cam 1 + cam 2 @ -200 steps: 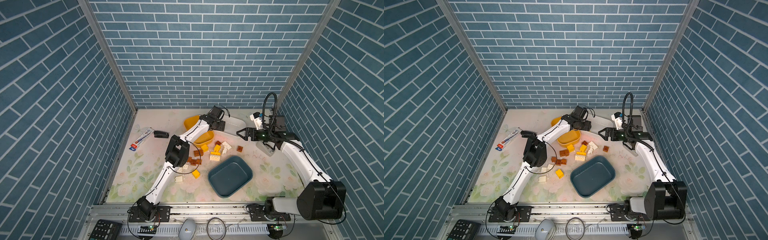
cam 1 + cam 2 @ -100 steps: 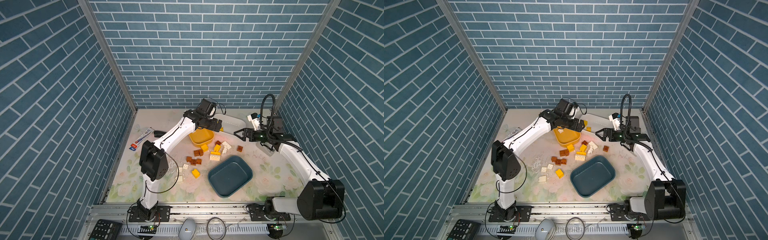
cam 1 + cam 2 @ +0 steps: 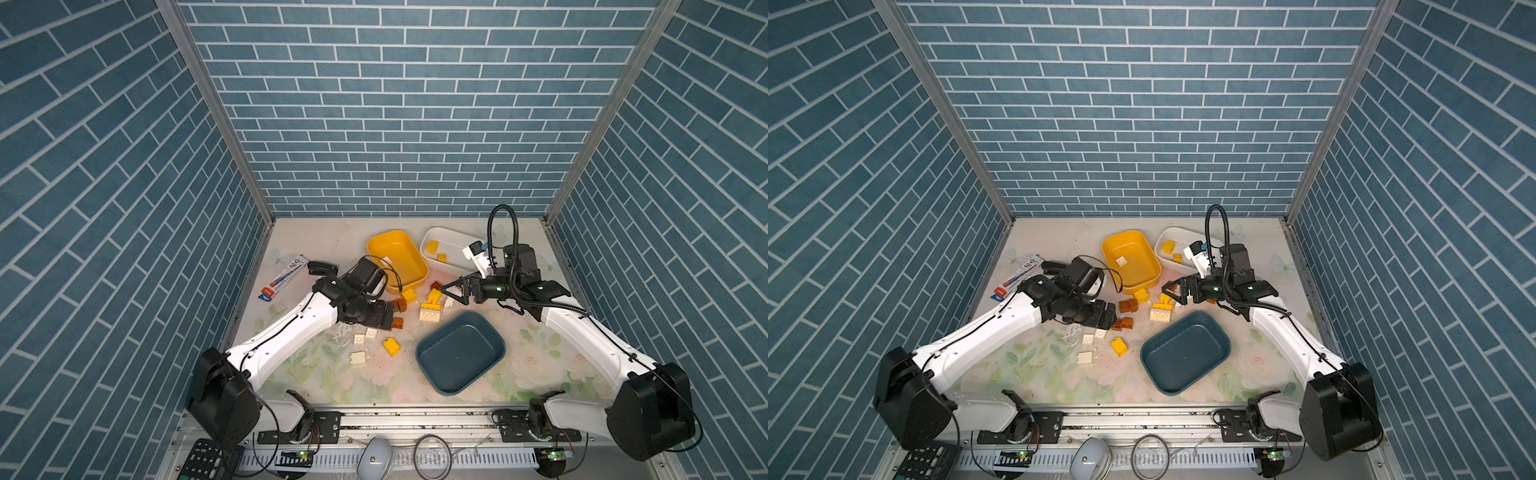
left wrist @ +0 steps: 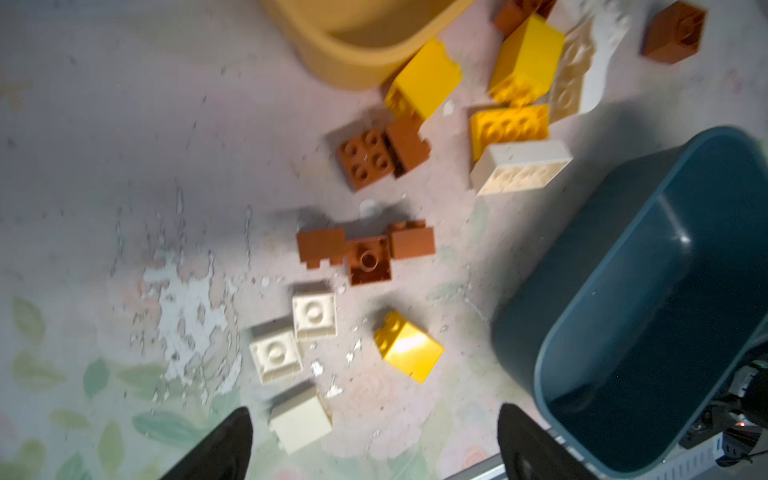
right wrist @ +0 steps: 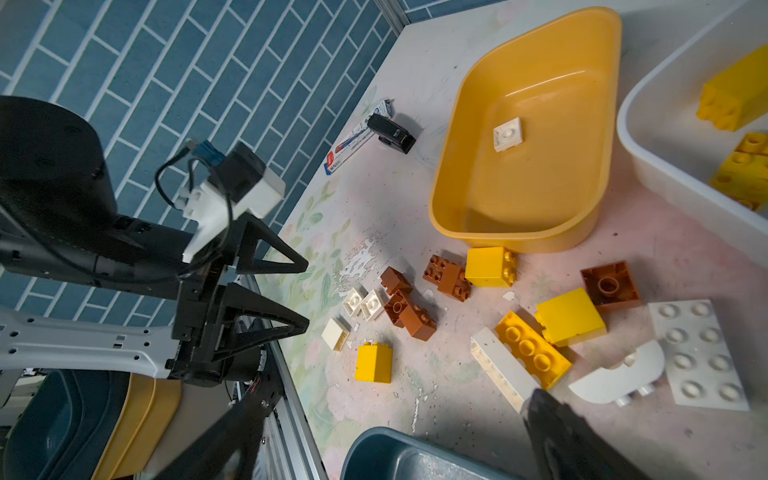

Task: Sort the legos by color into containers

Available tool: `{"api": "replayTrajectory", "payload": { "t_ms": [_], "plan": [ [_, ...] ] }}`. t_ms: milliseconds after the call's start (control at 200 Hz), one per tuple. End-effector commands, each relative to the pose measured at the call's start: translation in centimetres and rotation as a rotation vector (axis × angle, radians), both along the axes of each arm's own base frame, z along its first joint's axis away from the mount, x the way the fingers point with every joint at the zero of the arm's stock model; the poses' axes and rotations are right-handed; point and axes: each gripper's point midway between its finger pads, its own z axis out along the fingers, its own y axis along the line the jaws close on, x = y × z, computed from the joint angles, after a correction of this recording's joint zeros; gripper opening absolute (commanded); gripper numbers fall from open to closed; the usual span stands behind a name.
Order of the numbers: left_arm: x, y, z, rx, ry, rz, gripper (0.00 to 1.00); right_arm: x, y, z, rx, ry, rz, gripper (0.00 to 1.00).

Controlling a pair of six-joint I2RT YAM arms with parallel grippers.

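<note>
Legos (image 4: pixel 368 253) lie loose below the left fingers (image 4: pixel 220 449) and right fingers (image 5: pixel 573 444), both spread wide, empty.

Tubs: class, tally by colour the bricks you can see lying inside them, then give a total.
Yellow bricks: 2, in the white tub
White brick: 1, in the yellow tub
Brown bricks: 0 in any tub
Total: 3

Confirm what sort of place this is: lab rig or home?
Most likely a lab robot cell, not a home: brick-print panels in aluminium framing box in the table, and the left arm and right arm are bolted to a front rail.
</note>
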Motion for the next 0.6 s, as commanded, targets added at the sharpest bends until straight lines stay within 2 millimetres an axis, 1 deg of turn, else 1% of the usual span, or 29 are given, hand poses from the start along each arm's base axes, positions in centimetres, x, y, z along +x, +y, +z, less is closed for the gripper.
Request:
{"api": "replayTrajectory", "payload": {
  "t_ms": [0, 140, 230, 300, 350, 380, 390, 415, 595],
  "plan": [
    [-1.5, 2.4, -2.4, 0.047, 0.049, 0.124, 0.92, -0.8, 0.6, 0.8, 0.017, -0.054, 0.02, 0.99],
    [-3.7, 3.4, -5.7, 0.056, 0.126, 0.187, 0.88, -2.2, 1.2, 0.0, -0.001, -0.053, 0.059, 0.99],
    [-4.6, 3.5, -6.9, 0.05, 0.153, 0.208, 0.86, -2.8, 1.2, -0.4, -0.012, -0.046, 0.073, 0.99],
    [-5.1, 4.2, -8.1, 0.081, 0.17, 0.221, 0.84, -3.1, 1.2, -0.5, -0.016, -0.042, 0.079, 0.99],
    [-5.2, 4.2, -8.7, 0.081, 0.173, 0.225, 0.82, -3.2, 1.1, -0.6, -0.022, -0.037, 0.08, 0.99],
    [-4.9, 3.9, -8.7, 0.069, 0.166, 0.229, 0.81, -3.2, 1.1, -0.7, -0.028, -0.033, 0.081, 0.99],
    [-5.3, 4.2, -9.3, 0.078, 0.178, 0.229, 0.8, -3.2, 1.1, -0.7, -0.03, -0.031, 0.082, 0.99],
    [-5.4, 4.3, -9.7, 0.083, 0.184, 0.23, 0.78, -3.3, 1.0, -0.8, -0.034, -0.029, 0.084, 0.99],
    [-5.0, 4.7, -11.3, 0.123, 0.185, 0.245, 0.67, -3.2, 0.8, -1.0, -0.06, -0.035, 0.078, 0.99]
  ]
}}
